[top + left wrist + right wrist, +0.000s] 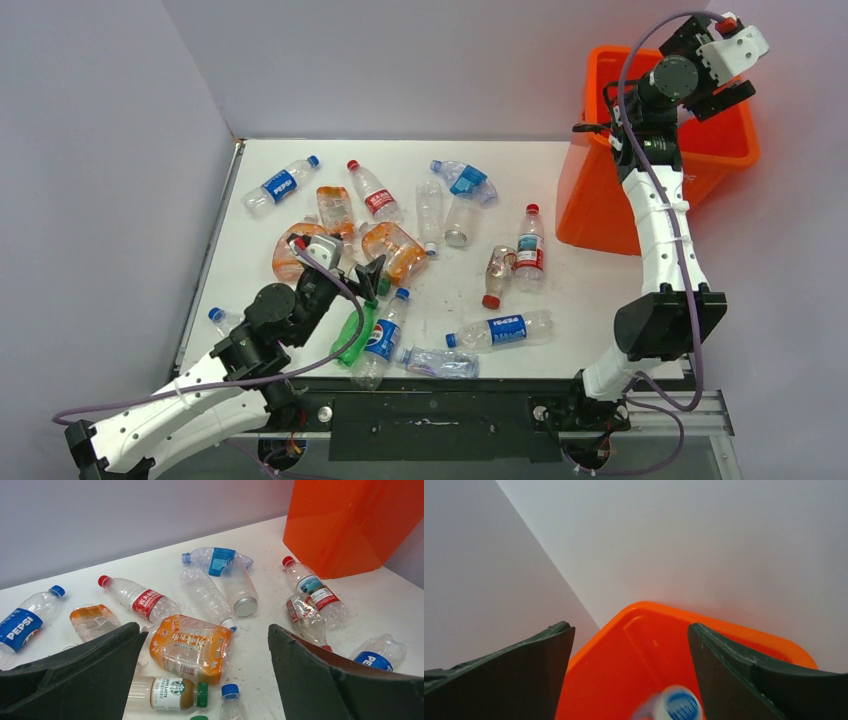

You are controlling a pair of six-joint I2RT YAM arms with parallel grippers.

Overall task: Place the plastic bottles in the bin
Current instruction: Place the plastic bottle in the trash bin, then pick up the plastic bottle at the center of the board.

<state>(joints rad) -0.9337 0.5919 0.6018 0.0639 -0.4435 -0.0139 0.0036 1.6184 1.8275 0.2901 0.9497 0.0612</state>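
Several plastic bottles lie scattered on the white table, among them a Pepsi bottle, a red-labelled one and a crushed orange one. My left gripper hovers open well above the near pile. In its wrist view the crushed orange bottle and a latte bottle lie between the spread fingers of that gripper, untouched. My right gripper is raised over the orange bin. Its wrist view shows this gripper open, with a blurred blue-labelled bottle loose below it inside the bin.
Grey walls close in the table at the back and left. The bin stands at the table's far right corner. A green bottle and two Pepsi bottles lie near the front edge, close to the left arm.
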